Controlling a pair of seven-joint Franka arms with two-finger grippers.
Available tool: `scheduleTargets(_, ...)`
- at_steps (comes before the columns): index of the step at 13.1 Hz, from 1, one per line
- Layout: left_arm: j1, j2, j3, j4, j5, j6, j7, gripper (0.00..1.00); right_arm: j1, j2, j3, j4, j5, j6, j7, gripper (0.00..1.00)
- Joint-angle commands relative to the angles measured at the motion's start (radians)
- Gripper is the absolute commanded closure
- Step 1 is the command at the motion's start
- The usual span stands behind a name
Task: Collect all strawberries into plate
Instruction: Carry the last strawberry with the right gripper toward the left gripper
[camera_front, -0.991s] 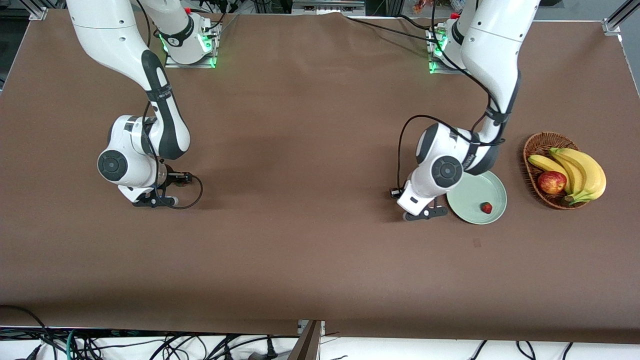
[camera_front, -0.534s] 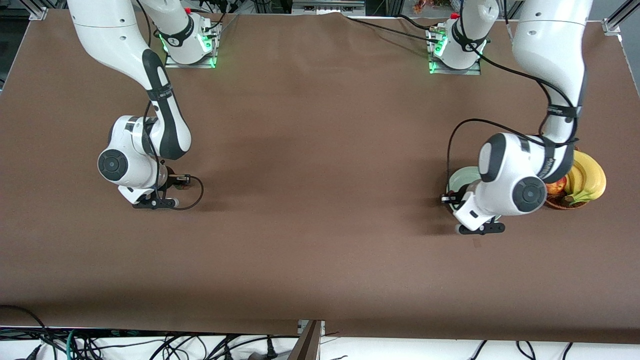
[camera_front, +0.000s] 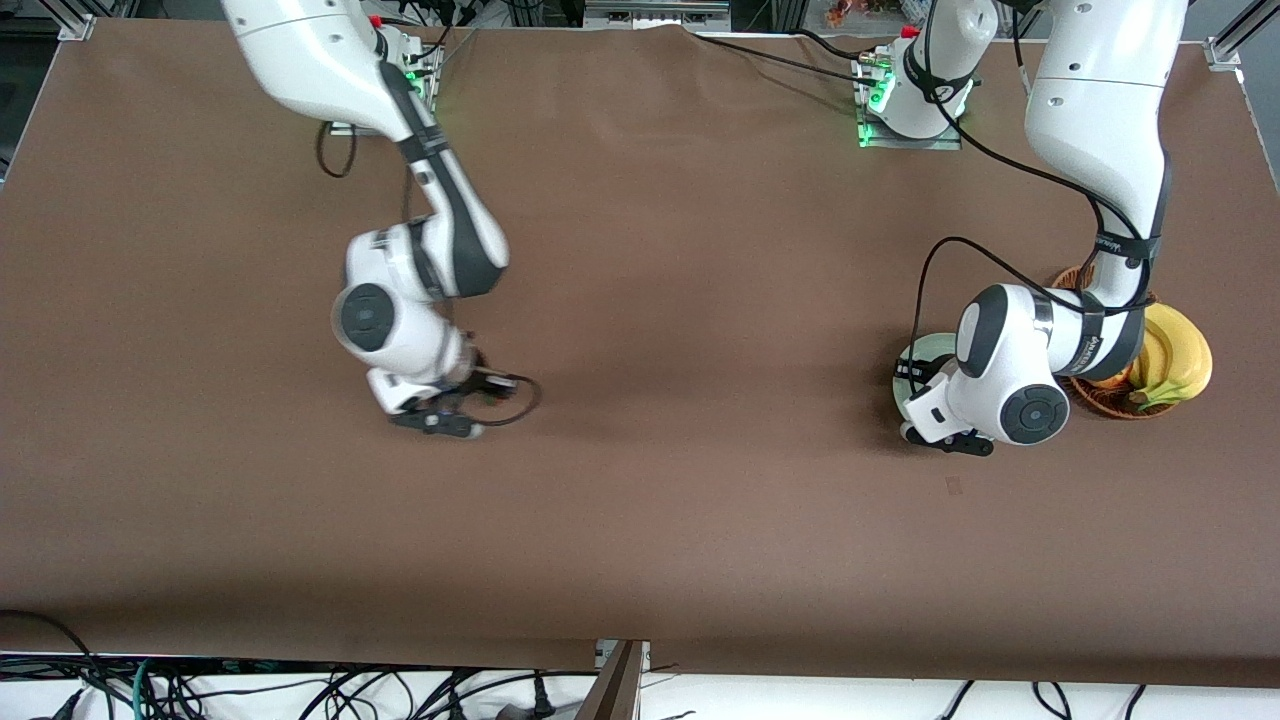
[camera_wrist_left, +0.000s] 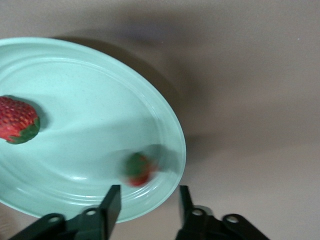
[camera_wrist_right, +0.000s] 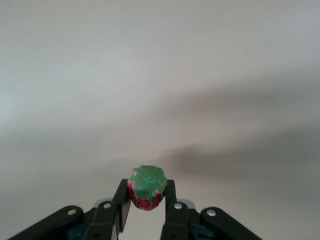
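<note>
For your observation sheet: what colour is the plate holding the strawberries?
Pale mint green plate, clearest in the left wrist view.

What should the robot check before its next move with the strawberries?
1. Right gripper holds a strawberry: ok, pinched between its fingers.
2. Left gripper has let go: ok, fingers apart, nothing between them.
3. Strawberries on the plate: ok, one resting, one blurred berry by the rim.
4. Blurred berry settled: not ok, still moving.
5. Left arm clear of the plate: not ok, it hangs over it.
</note>
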Motion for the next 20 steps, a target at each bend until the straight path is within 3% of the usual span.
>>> scheduleTargets(1, 0.007, -0.004, -0.001, 0.013, 0.022, -0.019, 0.040, 0.00, 0.109, 0.184, -0.007, 0.277, 0.002, 0.003, 0.285, 0.90)
scheduleTargets(3, 0.018, -0.033, -0.003, 0.020, 0.013, -0.034, 0.052, 0.00, 0.157, 0.264, -0.007, 0.404, 0.001, 0.029, 0.477, 0.90)
scheduleTargets(7, 0.025, -0.168, -0.006, 0.065, 0.007, -0.155, 0.025, 0.00, 0.252, 0.363, -0.008, 0.464, 0.001, 0.288, 0.644, 0.90)
scheduleTargets(11, 0.012, -0.218, -0.015, 0.111, -0.027, -0.154, -0.067, 0.00, 0.312, 0.480, -0.018, 0.618, -0.002, 0.298, 0.791, 0.90)
scheduleTargets(12, 0.012, -0.216, -0.013, 0.111, -0.066, -0.146, -0.084, 0.00, 0.324, 0.480, -0.019, 0.621, -0.004, 0.298, 0.797, 0.83)
scheduleTargets(13, 0.010, -0.213, -0.015, 0.111, -0.091, -0.134, -0.089, 0.00, 0.341, 0.479, -0.019, 0.621, -0.005, 0.298, 0.799, 0.28)
scheduleTargets(14, 0.005, -0.207, -0.015, 0.109, -0.098, -0.125, -0.090, 0.00, 0.358, 0.473, -0.037, 0.621, -0.024, 0.290, 0.797, 0.00)
scheduleTargets(17, -0.037, -0.179, -0.013, 0.106, -0.096, -0.085, -0.154, 0.00, 0.335, 0.433, -0.083, 0.623, -0.044, 0.186, 0.747, 0.00)
scheduleTargets(20, -0.071, -0.147, -0.015, 0.108, -0.099, -0.010, -0.210, 0.00, 0.237, 0.323, -0.071, 0.623, -0.033, -0.030, 0.511, 0.00)
